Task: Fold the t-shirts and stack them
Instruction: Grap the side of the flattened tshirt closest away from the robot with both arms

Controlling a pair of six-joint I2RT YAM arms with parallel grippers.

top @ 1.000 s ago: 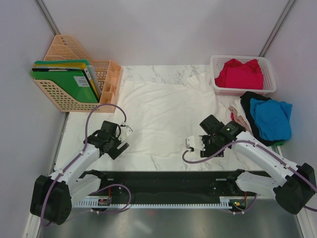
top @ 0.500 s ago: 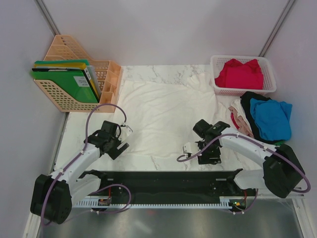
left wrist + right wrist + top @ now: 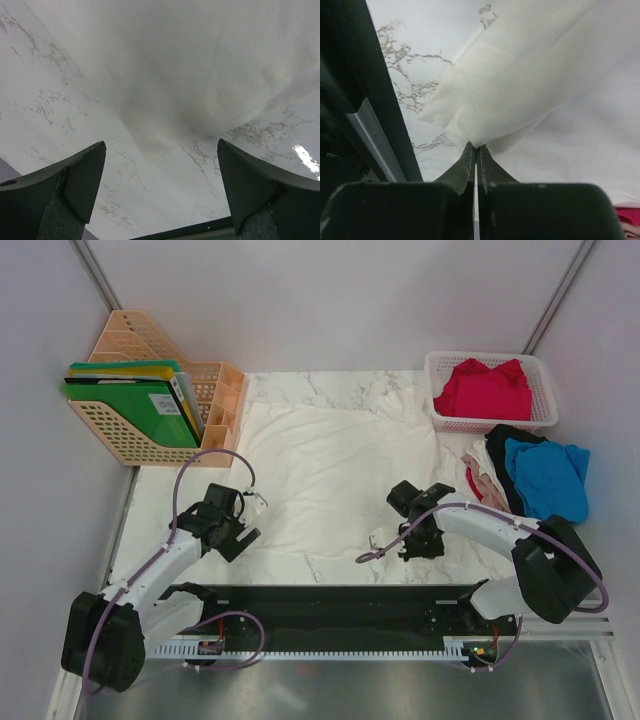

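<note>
Slippage looks likely, since right claw (image 3: 475,146) pinches only a sliver of large white cloth t-shirt (image 3: 330,460) hem; left claw (image 3: 160,145) gapes released.

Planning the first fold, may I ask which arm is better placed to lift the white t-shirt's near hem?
Right, likely: the right pincer is shut on the white t-shirt at its near hem; the left pincer hangs open, gripping nothing.

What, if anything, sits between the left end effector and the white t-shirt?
Nothing visible does. The left end effector hangs open over the near hem of the white t-shirt, and only the marble table shows beside that edge.
</note>
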